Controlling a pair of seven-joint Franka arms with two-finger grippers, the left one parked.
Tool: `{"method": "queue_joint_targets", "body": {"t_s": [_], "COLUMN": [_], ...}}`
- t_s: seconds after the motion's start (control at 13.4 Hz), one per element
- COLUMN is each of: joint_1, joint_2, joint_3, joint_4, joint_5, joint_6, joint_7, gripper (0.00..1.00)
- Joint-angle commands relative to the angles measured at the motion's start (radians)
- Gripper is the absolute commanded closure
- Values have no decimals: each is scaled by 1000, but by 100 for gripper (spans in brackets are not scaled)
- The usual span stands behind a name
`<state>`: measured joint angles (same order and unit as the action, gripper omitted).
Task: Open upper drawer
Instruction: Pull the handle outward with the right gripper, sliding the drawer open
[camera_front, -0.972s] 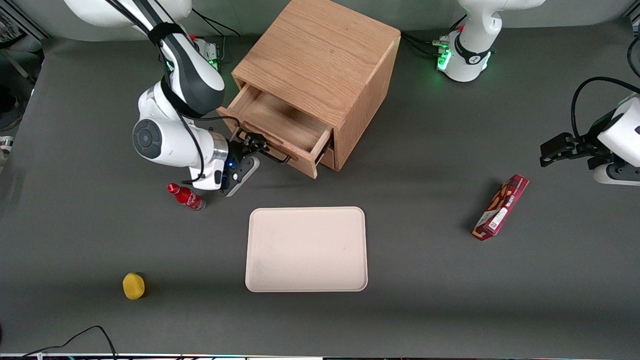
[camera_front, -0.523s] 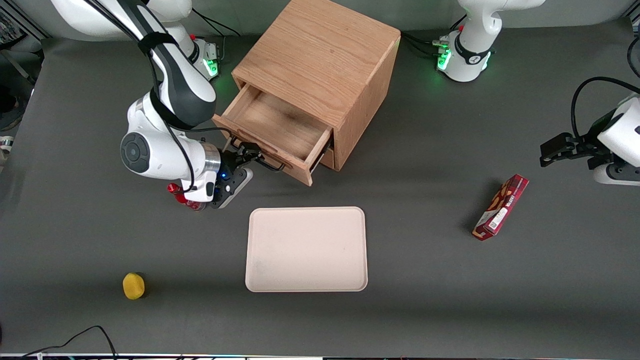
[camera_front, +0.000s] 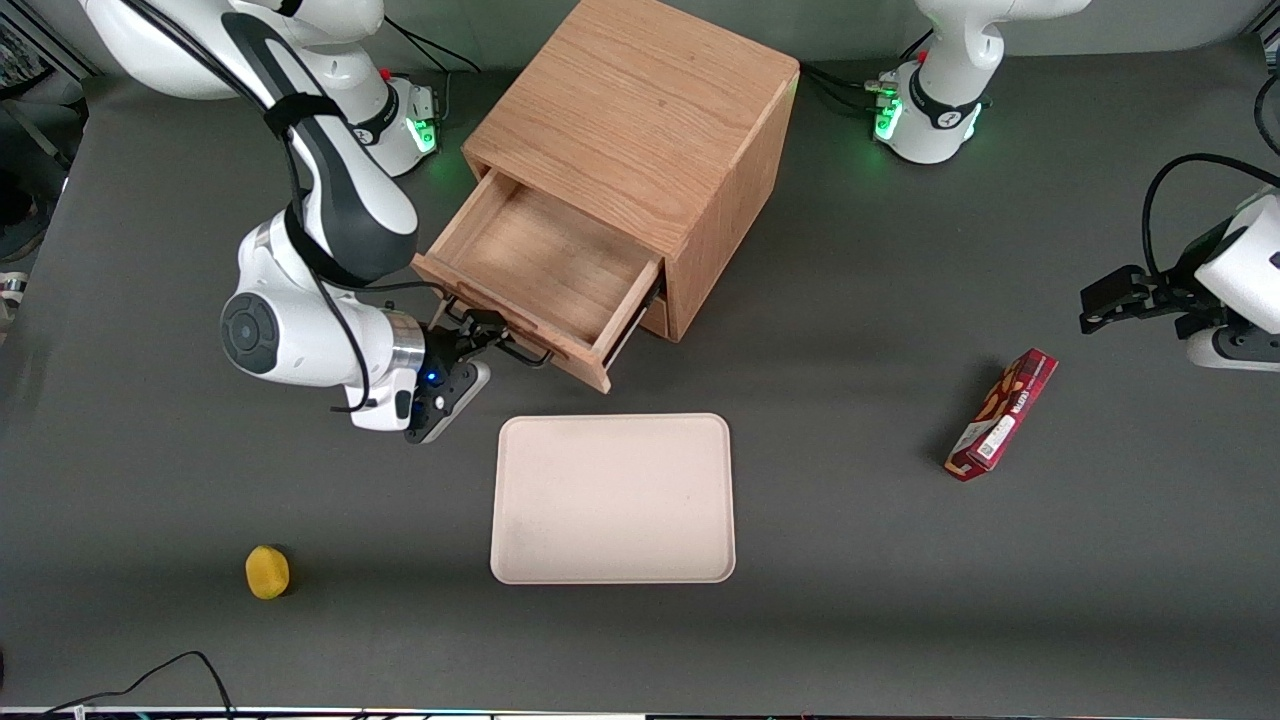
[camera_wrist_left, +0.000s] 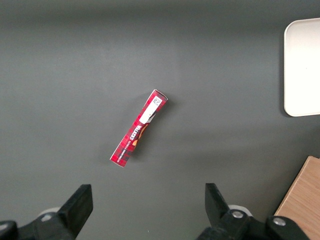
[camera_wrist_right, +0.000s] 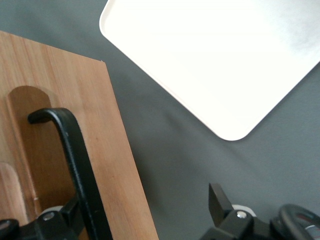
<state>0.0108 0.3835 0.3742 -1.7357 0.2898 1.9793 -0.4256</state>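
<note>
Oak cabinet (camera_front: 640, 140) stands on the dark table (camera_front: 850, 560), set at an angle, with its upper drawer (camera_front: 535, 275) pulled well out of the front so that the bare wooden floor of the tray shows. On the drawer's front panel runs a black wire handle (camera_front: 520, 350), and the right arm's gripper (camera_front: 478, 338) sits right at it, in front of the drawer; from the wrist view one black finger (camera_wrist_right: 217, 202) stands clear on the outer side of the handle (camera_wrist_right: 75, 160) while the other is mostly hidden against the drawer front (camera_wrist_right: 60, 140), so the jaws straddle the bar, but whether they press on it I cannot tell. Just below the drawer's corner a sliver of the lower drawer (camera_front: 655, 310) peeks out, still closed.

Nearer the front camera than the drawer lies a pale rectangular tray (camera_front: 613, 498), flat on the table. A yellow lemon-like fruit (camera_front: 267, 572) sits nearer still, toward the working arm's end. A red snack box (camera_front: 1002, 414) lies toward the parked arm's end, well apart from the tray.
</note>
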Motion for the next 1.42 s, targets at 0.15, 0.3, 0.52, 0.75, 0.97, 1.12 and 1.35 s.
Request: {"method": "queue_joint_targets", "body": {"t_s": [0.15, 0.3, 0.52, 0.75, 0.97, 1.12, 1.35], "joint_1": [11, 11, 9, 12, 14, 14, 8], "joint_2": [66, 84, 112, 127, 106, 91, 51], "joint_3": [-43, -58, -63, -69, -70, -70, -104], "joint_4": [88, 108, 162, 202, 252, 329, 430], "joint_5": [-23, -43, -66, -64, -64, -64, -64], "joint_6": [-30, -30, -69, -112, -206, -316, -463], "joint_7": [-71, -90, -91, -88, -36, 26, 103], "gripper": [0, 0, 0, 0, 0, 0, 0]}}
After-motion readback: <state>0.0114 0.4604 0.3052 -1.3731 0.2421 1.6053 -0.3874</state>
